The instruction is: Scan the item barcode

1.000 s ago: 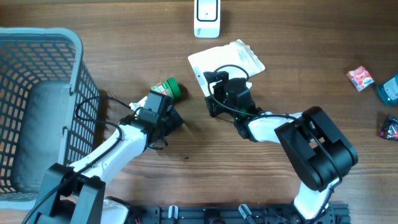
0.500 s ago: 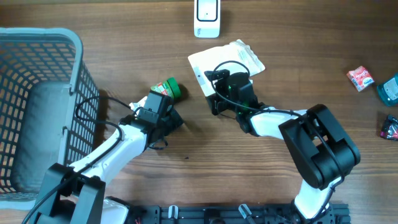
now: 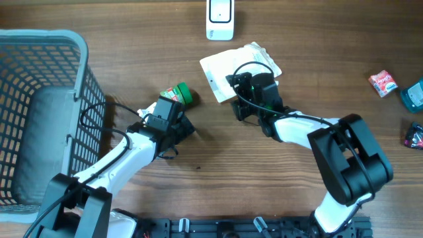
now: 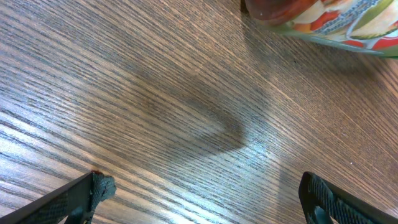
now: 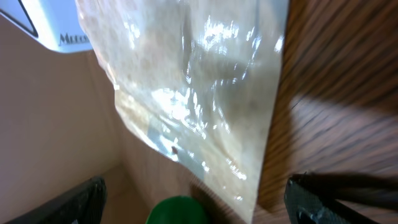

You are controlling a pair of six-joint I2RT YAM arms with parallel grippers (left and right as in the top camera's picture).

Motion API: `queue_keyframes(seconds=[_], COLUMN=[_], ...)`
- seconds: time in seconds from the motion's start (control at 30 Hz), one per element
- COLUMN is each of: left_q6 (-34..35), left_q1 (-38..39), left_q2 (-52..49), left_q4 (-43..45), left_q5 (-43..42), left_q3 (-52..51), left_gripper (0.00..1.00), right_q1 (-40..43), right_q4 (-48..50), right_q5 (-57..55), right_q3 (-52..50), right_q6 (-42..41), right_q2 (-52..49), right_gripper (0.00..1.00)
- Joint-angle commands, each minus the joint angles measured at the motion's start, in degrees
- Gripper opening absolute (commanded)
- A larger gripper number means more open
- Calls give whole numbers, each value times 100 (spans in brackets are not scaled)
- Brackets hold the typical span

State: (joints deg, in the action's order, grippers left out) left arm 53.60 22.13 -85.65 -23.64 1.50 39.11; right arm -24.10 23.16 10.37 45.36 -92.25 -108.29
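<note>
A clear, pale pouch [image 3: 228,65] lies flat below the white scanner [image 3: 220,18]. My right gripper [image 3: 248,87] hovers over the pouch's near edge, open with nothing between its fingers. In the right wrist view the pouch [image 5: 199,93] fills the middle, with the scanner [image 5: 43,25] at the top left, and the right gripper [image 5: 199,202] spans the lower edge. A green-lidded jar [image 3: 180,94] lies on its side to the left. My left gripper [image 3: 176,114] sits just below the jar, open and low over bare wood. In the left wrist view the jar [image 4: 329,18] is apart from the left gripper [image 4: 205,196].
A grey mesh basket [image 3: 82,73] fills the left side. At the far right lie a red packet [image 3: 383,82], a teal item [image 3: 414,94] and a dark packet [image 3: 414,134]. The jar's green lid [image 5: 180,210] shows at the bottom of the right wrist view.
My right gripper has shifted to the right across the pouch. The left arm and the jar have not moved.
</note>
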Motion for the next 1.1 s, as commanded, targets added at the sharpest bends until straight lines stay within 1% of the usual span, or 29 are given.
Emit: queue_keyframes(seconds=[0.0,0.07,0.2,0.33,0.43,0.6,0.67,0.7,0.73,0.77,0.8,0.87,0.9,0.97,1.07], left_q6=[-70,-70,-70,-70,-70,-70,-70,-70,-70,-70,-70,-70,-70,-70,-70], left_q1=[-15,-15,-15,-15,-15,-15,-15,-15,-15,-15,-15,-15,-15,-15,-15], left_q2=[-173,-173,-173,-173,-173,-173,-173,-173,-173,-173,-173,-173,-173,-173,-173], left_q4=[-33,-11,24,26,24,24,22,22,22,22,20,20,20,20,17], left_q5=[199,208,210,315,315,315,315,315,315,315,315,315,313,315,313], left_q3=[-203,-203,-203,-203,-203,-203,-203,-203,-203,-203,-203,-203,-203,-203,-203], left_gripper=[100,100,100,100,100,100,100,100,100,100,100,100,100,100,100], right_q1=[83,81,48,-42,-94,-125,-122,-122,-122,-122,-122,-122,-122,-122,-111], right_q4=[-577,-457,212,713,1032,1043,1038,1019,1019,1021,1014,1016,1016,988,984], right_q5=[-1056,-1080,-1231,-1285,-1362,-1663,-1685,-1711,-1744,-1790,-1843,-1958,-2000,-2127,-2153], right_q3=[-643,-643,-634,-603,-518,-284,-236,-227,-229,-229,-229,-229,-229,-229,-229], right_q6=[590,509,461,46,59,52,50,35,33,33,35,31,24,-125,-138], right_q2=[-581,-634,-981,-1436,-1683,-1937,-1980,-1987,-1987,-1987,-1987,-1987,-1987,-1987,-1987], right_gripper=[97,98,98,99,100,100,98,95,88,77,62,39,33,6,5])
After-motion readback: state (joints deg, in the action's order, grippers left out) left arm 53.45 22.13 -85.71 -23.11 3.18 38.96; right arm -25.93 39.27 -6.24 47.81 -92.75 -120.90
